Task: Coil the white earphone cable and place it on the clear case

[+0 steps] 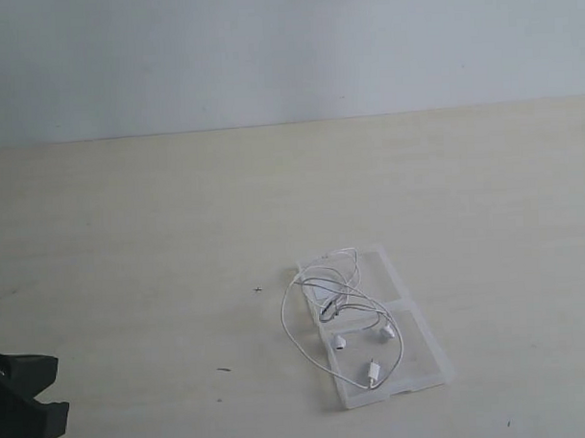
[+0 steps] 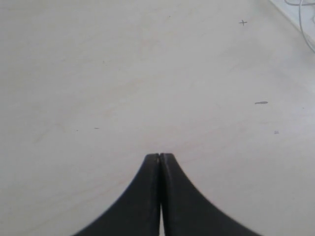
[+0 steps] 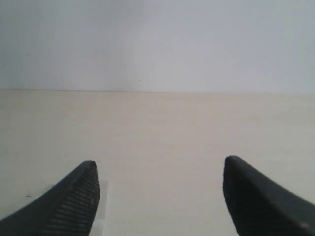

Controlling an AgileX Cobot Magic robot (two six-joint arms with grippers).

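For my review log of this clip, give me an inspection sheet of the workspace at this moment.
Surface: pale wooden table, flat.
Job's things: clear case lies open and flat; earphone cable lies on it in loose loops, one loop spilling onto the table.
Clutter: only small dark marks on the table.
Grippers: left claw shut, empty, away from the case; right claw open, empty.
Cables: nothing seen besides the earphone cable.
Surroundings: plain pale wall.

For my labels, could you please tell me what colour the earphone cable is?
The earphone cable is white; exterior view.
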